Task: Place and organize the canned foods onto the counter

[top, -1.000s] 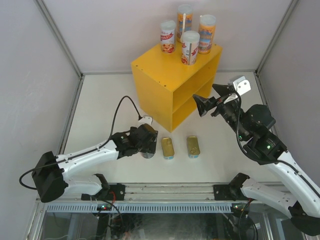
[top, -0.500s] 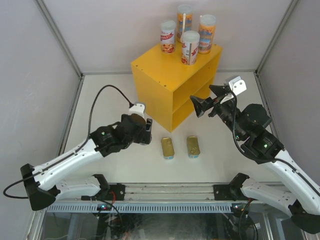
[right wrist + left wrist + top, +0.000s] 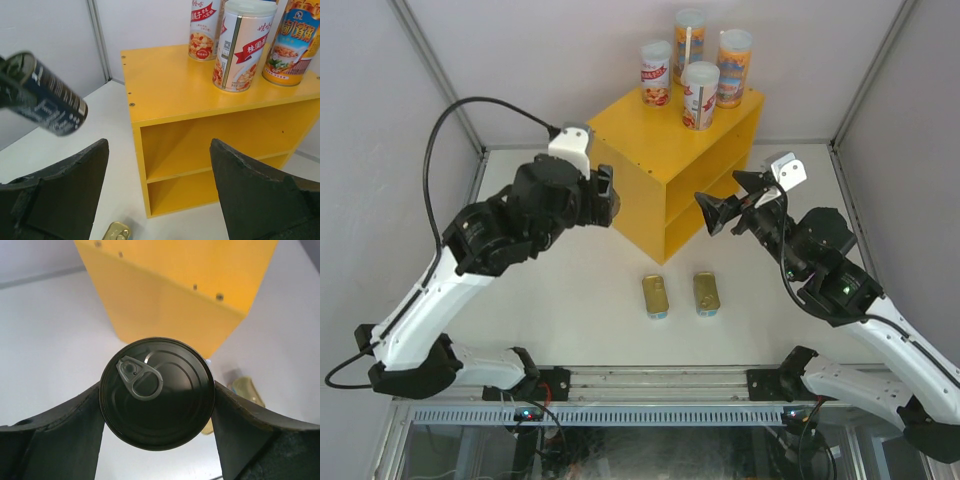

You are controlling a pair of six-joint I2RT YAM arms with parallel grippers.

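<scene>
- Since a second ago, the dark round pull-tab tin (image 3: 157, 392) has risen from the near table to just left of the bright yellow box-shaped counter (image 3: 660, 140).
- The left gripper (image 3: 598, 196) clamps the tin's sides between both fingers.
- Best next: get the base clear of the top edge, carry it right, and set it on the bare near part, apart from the four tall labelled cans (image 3: 700, 95).
- The right gripper (image 3: 728, 198) hangs open and empty.
- Two flat gold-topped tins (image 3: 656, 296) wait on the table.
</scene>
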